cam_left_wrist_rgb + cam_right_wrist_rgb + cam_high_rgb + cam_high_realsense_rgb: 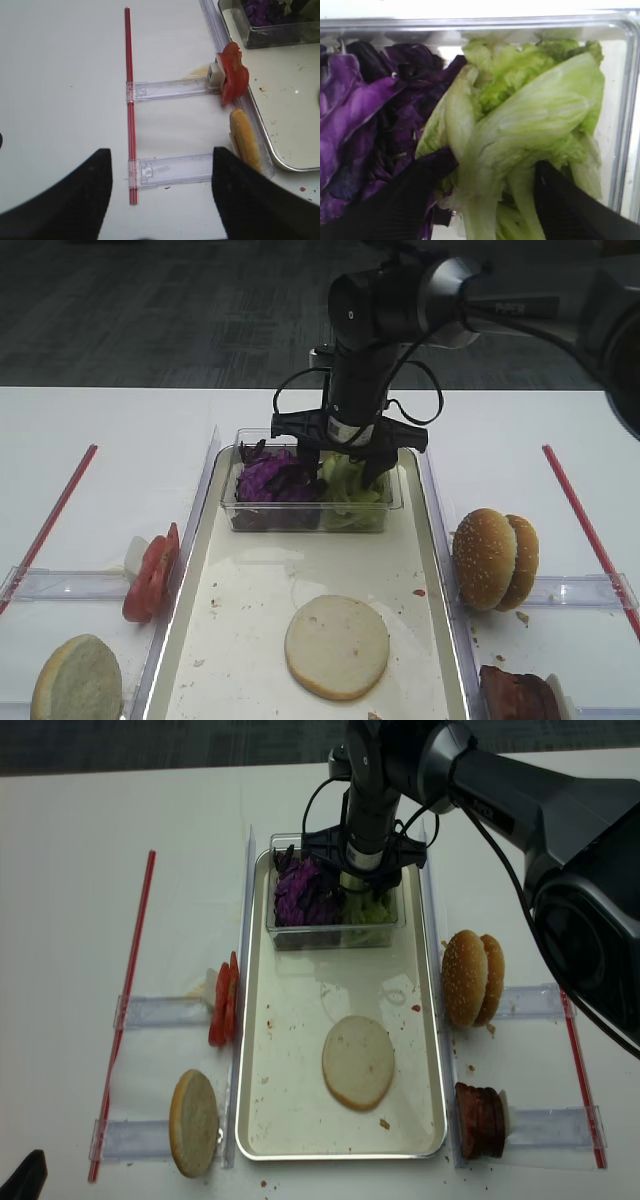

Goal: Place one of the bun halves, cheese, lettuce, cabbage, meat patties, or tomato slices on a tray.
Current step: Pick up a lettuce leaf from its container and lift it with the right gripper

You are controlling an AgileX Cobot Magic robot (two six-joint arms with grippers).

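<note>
Right gripper (485,200) down in the clear tub (310,515), jaws part open and straddling the lettuce (520,125): one dark finger sits at the seam between green and purple, the other on the right side of the leaf pile, so the grip likely has lettuce alone. Already pinching; leaves bulge between the fingers but nothing reads as lifted. Cabbage (365,115) fills the left half of the tub, lettuce the right half, the two touching along the middle. The tub stands at the far end of the tray (425,540), which leaves the nearer floor open for building. One pale bun half (337,646) lies cut face up on that nearer floor, likely the base for the lettuce. Off the tray, stock stands on edge in clear holders on the bench (120,440): tomato slices (150,572) and another bun half (76,680) to the left, seeded buns (495,558) and meat patties (515,695) to the right, each upright for an easy side pinch. Left gripper (160,195) hangs over the bare left bench beside a red strip (130,100), jaws spread, holding nothing.
</note>
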